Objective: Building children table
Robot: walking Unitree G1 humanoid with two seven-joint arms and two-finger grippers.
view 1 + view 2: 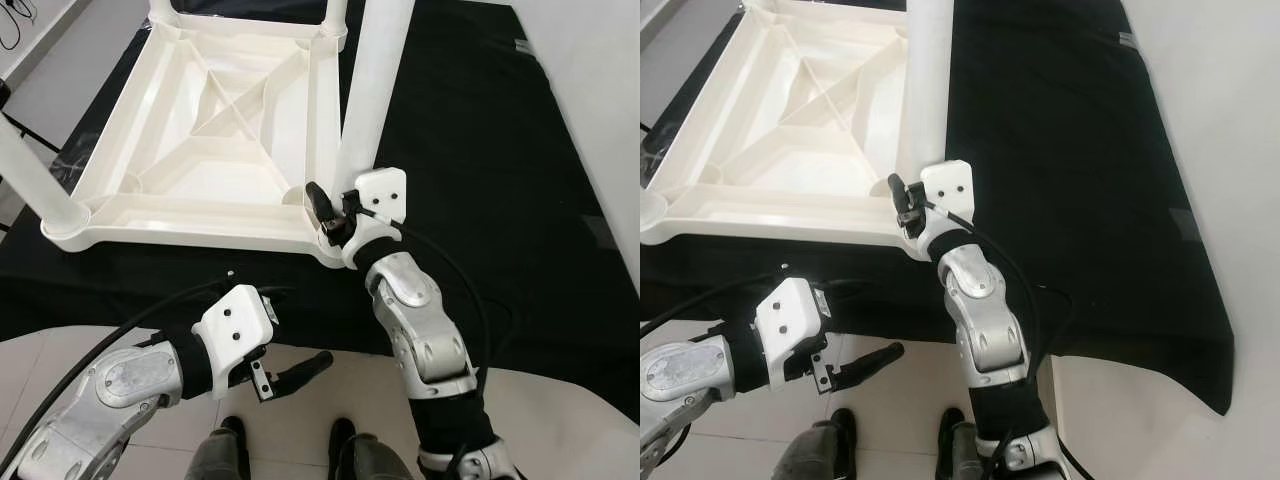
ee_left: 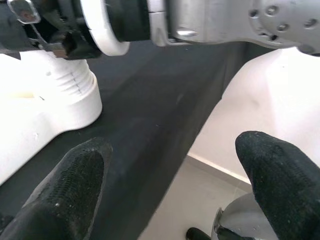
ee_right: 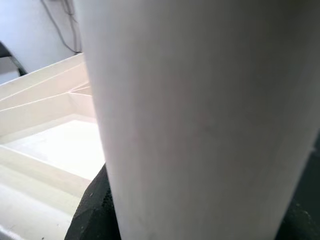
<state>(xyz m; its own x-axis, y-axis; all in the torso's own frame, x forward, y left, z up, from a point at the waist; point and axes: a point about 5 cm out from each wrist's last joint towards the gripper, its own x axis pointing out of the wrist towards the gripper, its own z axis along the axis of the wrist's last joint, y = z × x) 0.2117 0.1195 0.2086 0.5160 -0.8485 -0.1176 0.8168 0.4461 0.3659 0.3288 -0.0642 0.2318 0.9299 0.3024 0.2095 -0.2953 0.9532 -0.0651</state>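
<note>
The white plastic table lies upside down on a black cloth, its ribbed underside facing up. A white leg stands in the near right corner socket. My right gripper is open around this leg just above the socket; in the right wrist view the leg is in front of a black finger. Another leg stands at the near left corner. My left gripper is held a little above the height of the cloth in front of the cloth's edge, open, with nothing between its fingers.
Two more legs rise at the table's far corners. The black cloth stretches well to the right of the table. Pale floor tiles and my own feet lie below. A cable trails at the far left.
</note>
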